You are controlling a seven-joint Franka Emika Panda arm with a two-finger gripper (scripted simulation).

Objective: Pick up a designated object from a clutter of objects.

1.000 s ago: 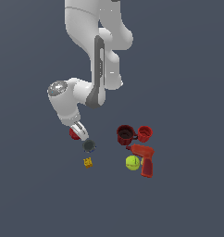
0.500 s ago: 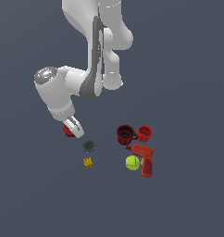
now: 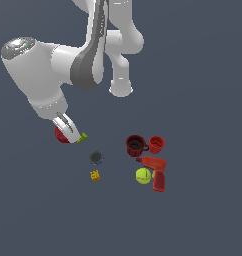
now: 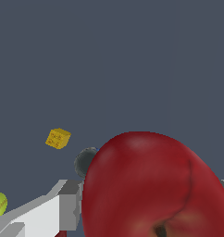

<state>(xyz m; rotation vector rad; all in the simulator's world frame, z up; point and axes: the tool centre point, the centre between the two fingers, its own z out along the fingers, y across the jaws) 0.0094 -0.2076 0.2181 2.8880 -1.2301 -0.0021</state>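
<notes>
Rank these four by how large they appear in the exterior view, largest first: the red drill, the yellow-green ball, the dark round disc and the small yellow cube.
1. red drill
2. yellow-green ball
3. dark round disc, close to the ball in apparent size, so this order is unsure
4. small yellow cube

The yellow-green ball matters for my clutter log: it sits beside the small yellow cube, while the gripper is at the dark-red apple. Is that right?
Not quite. In the exterior view the yellow-green ball lies against the red drill, apart from the small yellow cube. The gripper is indeed at the dark-red apple.
</notes>
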